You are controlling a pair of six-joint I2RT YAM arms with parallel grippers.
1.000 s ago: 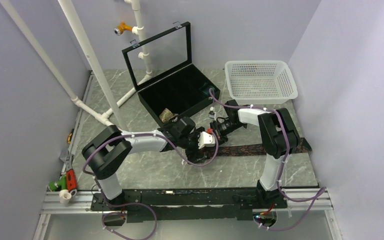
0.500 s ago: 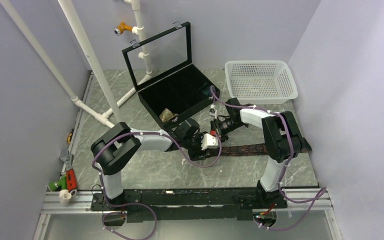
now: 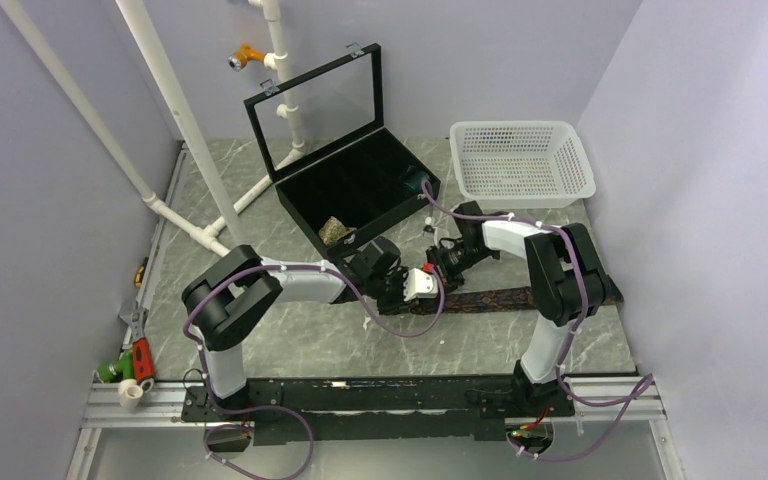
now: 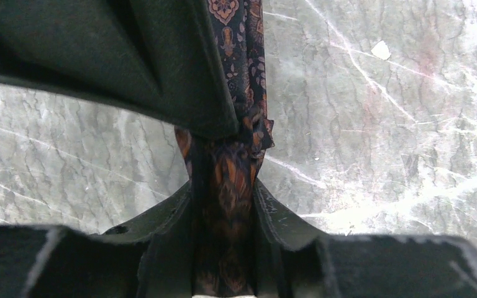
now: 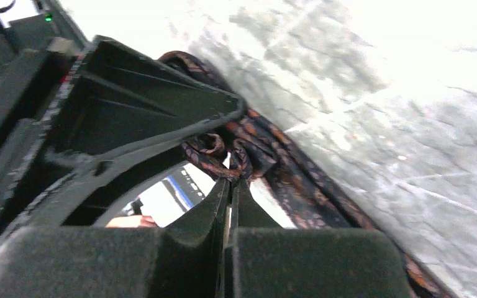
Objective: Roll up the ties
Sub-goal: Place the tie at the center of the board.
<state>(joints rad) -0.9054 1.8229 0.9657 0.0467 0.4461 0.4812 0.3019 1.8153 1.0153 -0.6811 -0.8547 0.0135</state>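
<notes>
A dark brown-maroon patterned tie [image 3: 520, 297] lies stretched across the marble table towards the right wall. Its left end is bunched up between both grippers. In the left wrist view this bunched tie [image 4: 227, 180] fills the gap of my left gripper [image 4: 223, 186], whose fingers press it from both sides. My right gripper [image 5: 230, 180] is shut, with a curled fold of the tie [image 5: 223, 152] pinched at its tips. From above, the left gripper [image 3: 412, 290] and right gripper [image 3: 438, 265] meet tip to tip over the tie's end. A tan speckled tie [image 3: 335, 230] sits rolled in the black case.
The open black case [image 3: 360, 185] with its lid raised stands behind the grippers. A white basket [image 3: 522, 158] is at the back right. White pipes [image 3: 185, 120] cross the left side. Tools [image 3: 135, 360] lie at the near left edge.
My left gripper has closed from wide open onto the bunched end of the tie and shifted slightly right. The right gripper stayed shut and edged a little to the right.
</notes>
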